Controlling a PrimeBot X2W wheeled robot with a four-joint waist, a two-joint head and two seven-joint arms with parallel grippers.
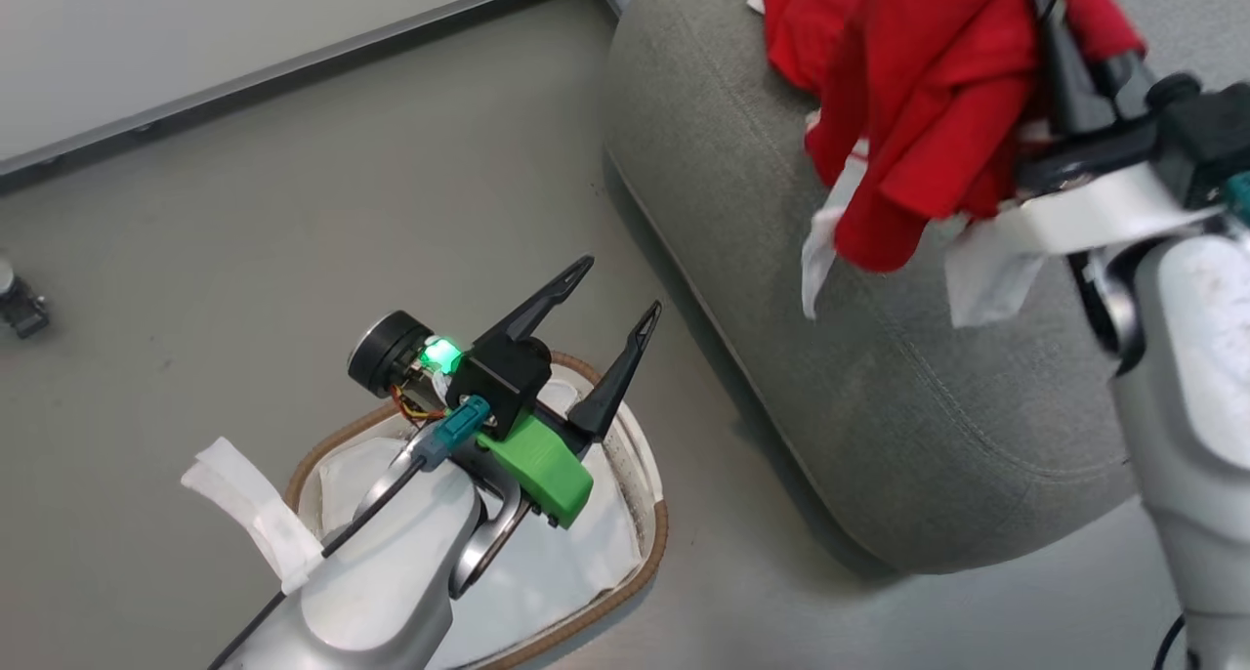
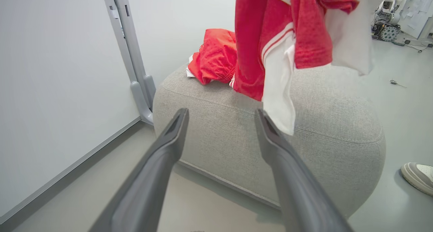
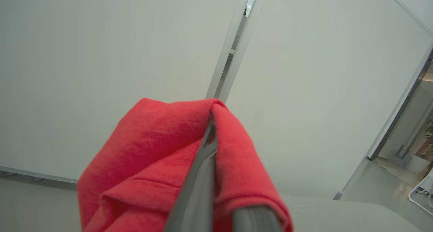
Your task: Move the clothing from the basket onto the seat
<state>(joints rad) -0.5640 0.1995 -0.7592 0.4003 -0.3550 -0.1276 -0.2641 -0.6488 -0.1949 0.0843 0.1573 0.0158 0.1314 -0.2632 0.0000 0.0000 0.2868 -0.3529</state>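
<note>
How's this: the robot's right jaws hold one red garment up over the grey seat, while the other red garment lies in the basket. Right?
Not quite. The other red garment lies on the grey seat, not in the basket; the left wrist view shows it. The right jaws do hold one red garment over the seat.

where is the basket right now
In the head view the basket sits on the floor at the lower left, partly covered by the open left gripper and its arm, just left of the grey seat.
</note>
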